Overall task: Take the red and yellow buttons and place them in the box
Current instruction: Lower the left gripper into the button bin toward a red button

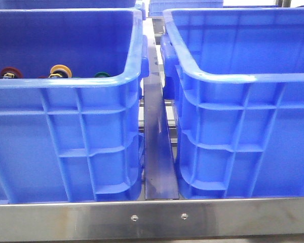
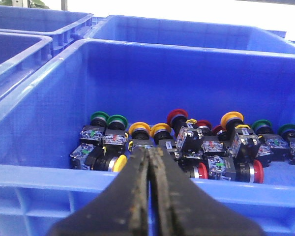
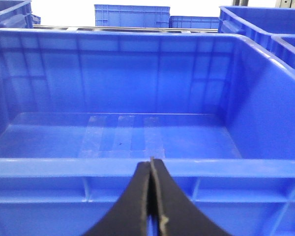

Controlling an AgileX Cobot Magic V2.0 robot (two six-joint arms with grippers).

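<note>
I see two big blue crates side by side on a shiny metal table (image 1: 157, 217), with a metal strip (image 1: 159, 152) running between them. More blue crates (image 3: 132, 15) stand farther back, and the room behind them is bright white.

The left crate (image 1: 66, 83) holds a heap of push buttons. The right crate, the box (image 1: 243, 78), has a bare, scuffed floor inside (my right wrist view shows this best).

My left hand (image 2: 151, 152) is just outside the near wall of the left crate, clenched tight with nothing in it. My right hand (image 3: 151, 164) is just outside the near wall of the box, also clenched and holding nothing.

Among the buttons, a red button (image 2: 177, 117) stands near the middle of the heap, and a yellow button (image 2: 232, 119) stands close beside it. Green buttons (image 2: 99, 118) sit at the ends of the heap.
</note>
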